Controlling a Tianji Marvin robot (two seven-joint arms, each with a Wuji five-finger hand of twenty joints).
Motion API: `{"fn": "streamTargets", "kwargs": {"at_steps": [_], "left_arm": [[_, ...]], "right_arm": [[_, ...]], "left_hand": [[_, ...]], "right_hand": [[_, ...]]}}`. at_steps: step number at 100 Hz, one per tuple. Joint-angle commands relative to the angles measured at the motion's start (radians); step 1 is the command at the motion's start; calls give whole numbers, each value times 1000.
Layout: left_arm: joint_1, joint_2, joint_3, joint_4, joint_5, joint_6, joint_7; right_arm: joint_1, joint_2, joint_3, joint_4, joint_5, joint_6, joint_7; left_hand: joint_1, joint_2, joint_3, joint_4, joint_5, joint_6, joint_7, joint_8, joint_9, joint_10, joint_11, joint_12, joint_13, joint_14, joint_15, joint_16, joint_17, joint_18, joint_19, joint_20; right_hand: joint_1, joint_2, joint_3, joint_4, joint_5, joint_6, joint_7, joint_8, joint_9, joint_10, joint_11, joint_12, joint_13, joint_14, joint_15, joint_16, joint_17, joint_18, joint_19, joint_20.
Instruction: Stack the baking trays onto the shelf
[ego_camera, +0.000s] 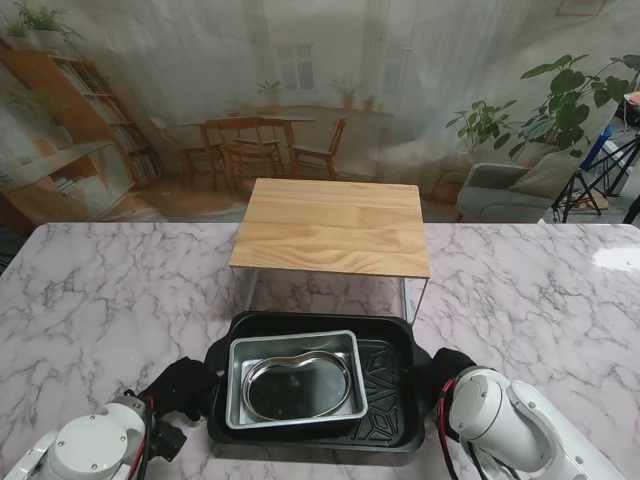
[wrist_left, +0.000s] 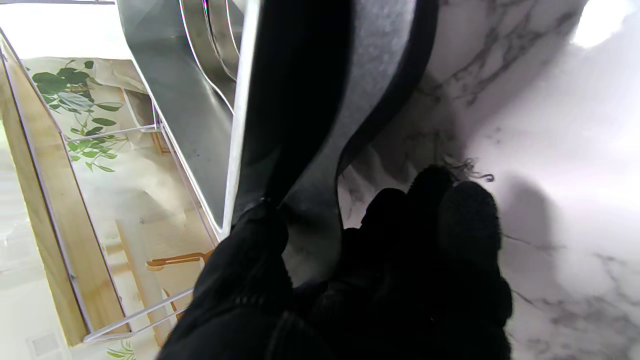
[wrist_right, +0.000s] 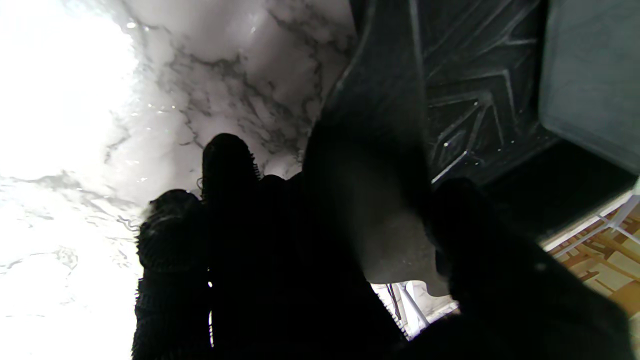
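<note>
A large black baking tray (ego_camera: 385, 370) with a ribbed floor sits near me, just in front of the wooden shelf (ego_camera: 335, 225). Inside it lies a silver rectangular tray (ego_camera: 240, 355), and in that a shiny curved steel dish (ego_camera: 298, 383). My left hand (ego_camera: 180, 392), in a black glove, grips the black tray's left handle lip (wrist_left: 320, 150), thumb over it and fingers (wrist_left: 465, 220) under it. On the opposite side my right hand (ego_camera: 445, 370) clamps the right handle (wrist_right: 375, 165) the same way. The tray looks slightly raised off the marble, though I cannot be sure.
The shelf stands on thin white wire legs (ego_camera: 408, 300) directly beyond the tray, its wooden top bare. White marble table (ego_camera: 110, 300) spreads to both sides. A printed room backdrop (ego_camera: 300, 90) closes the far side.
</note>
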Motion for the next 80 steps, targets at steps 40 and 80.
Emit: {"fn": "streamTargets", "kwargs": {"at_steps": [40, 80], "left_arm": [[-7, -17, 33, -46, -33, -73, -56], [-6, -18, 42, -61, -54, -59, -56]], "right_arm": [[-37, -36, -7, -96, 41, -69, 6], [-33, -41, -11, -108, 78, -45, -7]], "left_hand": [[69, -64, 118, 6, 143, -321, 129, 6, 67, -216, 3, -22, 46, -39, -15, -21, 22, -116, -4, -25], [69, -121, 216, -31, 165, -305, 202, -3, 135, -206, 59, 4, 148, -45, 34, -14, 144, -127, 37, -50]], "right_hand": [[142, -77, 143, 0, 127, -446, 52, -38, 157, -107, 45, -3, 117, 11, 77, -11, 88, 41, 36, -28], [159, -101, 138, -7, 136, -425, 51, -48, 225, -75, 49, -3, 238, 3, 44, -44, 224, 69, 33, -94]]}}
